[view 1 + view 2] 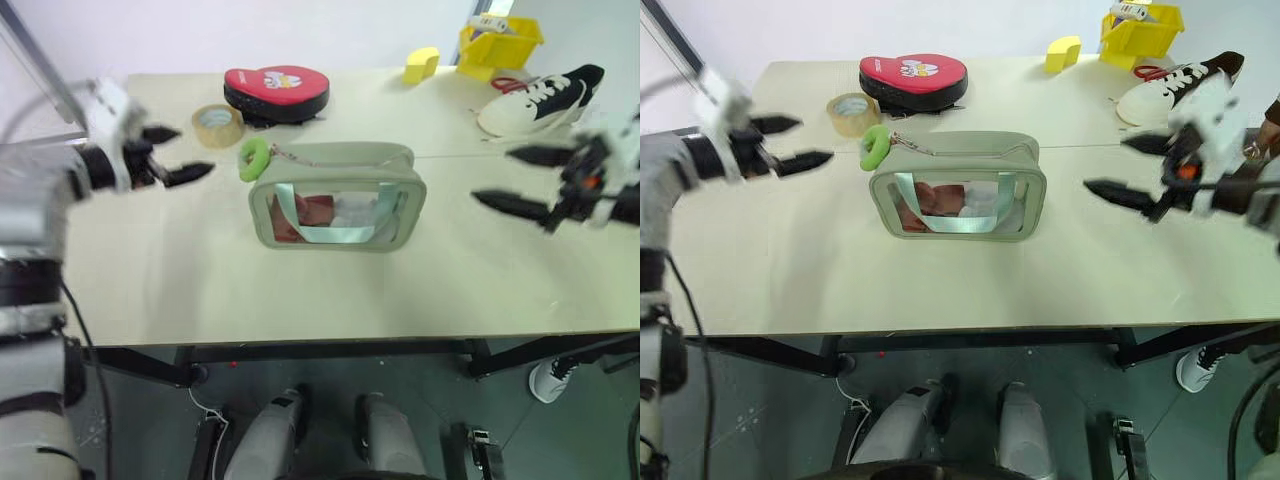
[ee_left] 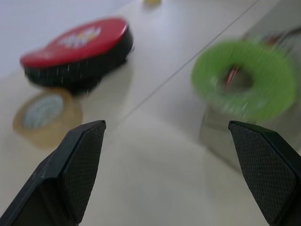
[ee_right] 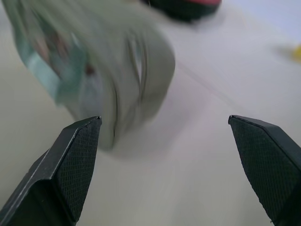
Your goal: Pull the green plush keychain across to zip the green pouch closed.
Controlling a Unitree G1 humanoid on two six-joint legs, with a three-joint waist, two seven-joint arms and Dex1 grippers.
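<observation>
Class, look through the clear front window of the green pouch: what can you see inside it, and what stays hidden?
Inside the green pouch, reddish and pale items show behind its mint strap; what they are cannot be told.

pouch: green pouch (image 1: 337, 197), pale sage, clear front window, mint strap, reddish stuff inside; upright mid-surface.
keychain: green plush keychain (image 1: 254, 158), lime fuzzy ring on thin chain, at pouch's top left corner.

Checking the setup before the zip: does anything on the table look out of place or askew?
Nothing spilled or damaged. A sneaker lies on the table's far right, odd beside the green pouch, which stands upright with the green plush keychain at its left end.
</observation>
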